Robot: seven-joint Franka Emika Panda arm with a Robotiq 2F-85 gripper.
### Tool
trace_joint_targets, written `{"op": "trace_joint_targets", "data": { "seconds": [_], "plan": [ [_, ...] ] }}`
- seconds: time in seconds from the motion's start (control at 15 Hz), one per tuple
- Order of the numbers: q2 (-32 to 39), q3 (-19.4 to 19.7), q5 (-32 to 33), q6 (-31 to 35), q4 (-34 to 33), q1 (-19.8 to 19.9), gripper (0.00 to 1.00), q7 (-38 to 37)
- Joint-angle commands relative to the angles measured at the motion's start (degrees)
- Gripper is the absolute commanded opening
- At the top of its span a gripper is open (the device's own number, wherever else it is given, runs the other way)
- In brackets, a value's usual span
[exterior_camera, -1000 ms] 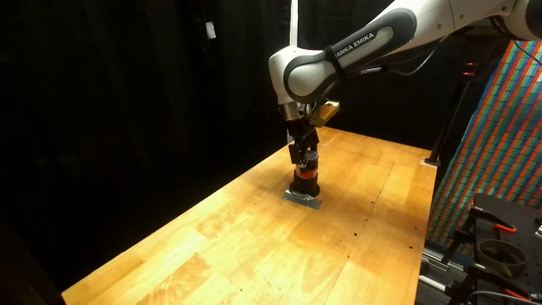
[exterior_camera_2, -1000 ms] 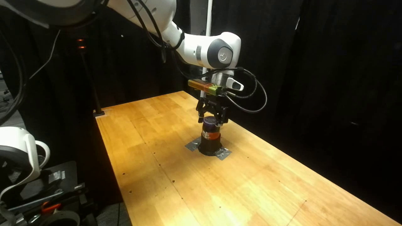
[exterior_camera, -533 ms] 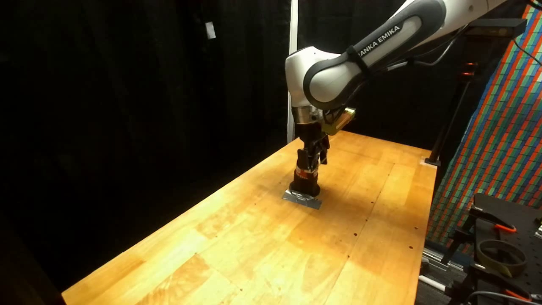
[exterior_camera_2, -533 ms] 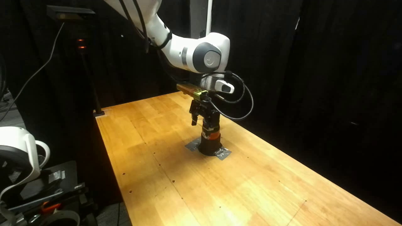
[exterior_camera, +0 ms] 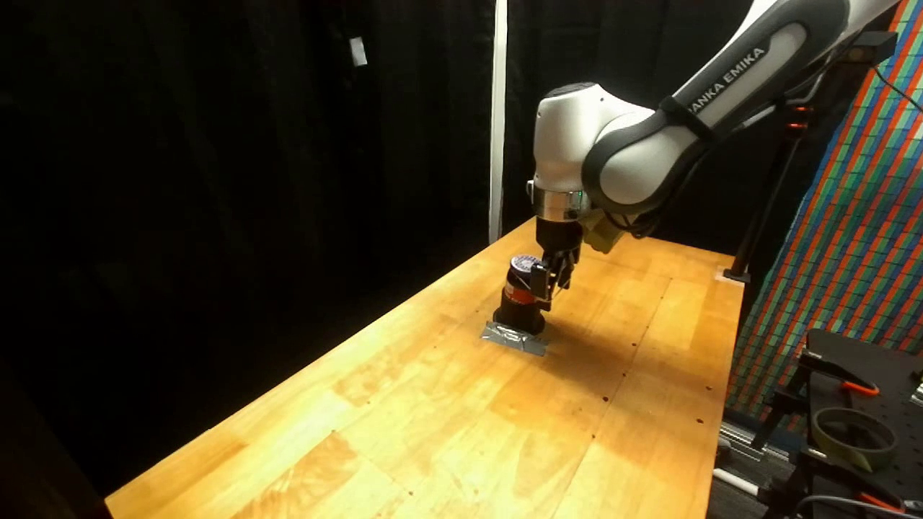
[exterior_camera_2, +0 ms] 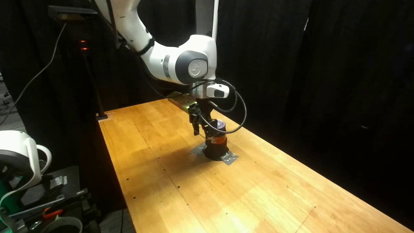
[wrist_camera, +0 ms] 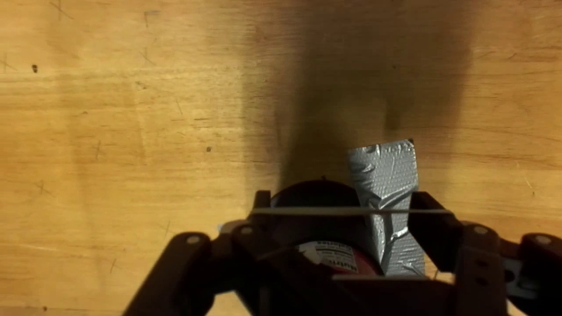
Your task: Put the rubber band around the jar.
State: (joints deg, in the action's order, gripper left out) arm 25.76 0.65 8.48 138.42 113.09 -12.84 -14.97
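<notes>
Off-white, the rubber band (wrist_camera: pixel 307 211) spans the fingers (wrist_camera: pixel 434 237), which stand spread apart. We see the jar (exterior_camera: pixel 518 293) upright just beside one finger. Pickup looks done; whether any strand encircles the jar we cannot tell, and letting go seems left.
</notes>
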Motion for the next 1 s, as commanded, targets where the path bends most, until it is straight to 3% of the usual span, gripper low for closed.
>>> {"op": "trace_joint_targets", "data": {
  "seconds": [0.0,0.13,0.2,0.27,0.33,0.4,0.53,0.73,0.93],
  "plan": [
    [-6.91,2.07,7.19,12.17,13.92,-2.67,0.50,-6.79],
    [-8.46,4.00,11.82,20.15,19.54,-4.22,0.36,-10.93],
    [-9.10,6.77,16.22,24.62,22.47,-6.44,0.28,-15.33],
    [-9.97,10.11,20.97,29.09,25.53,-9.01,0.20,-19.77],
    [-10.54,14.10,26.90,33.57,28.30,-11.87,0.18,-24.98],
    [-10.56,20.13,31.70,37.47,29.80,-16.44,0.15,-29.40],
    [-9.61,28.72,42.22,42.29,29.67,-22.01,0.12,-38.88],
    [-6.79,42.69,56.33,47.75,25.30,-32.75,0.18,-52.76],
    [-2.73,56.30,65.58,52.35,21.05,-45.40,0.18,-64.58]
  ]
}}
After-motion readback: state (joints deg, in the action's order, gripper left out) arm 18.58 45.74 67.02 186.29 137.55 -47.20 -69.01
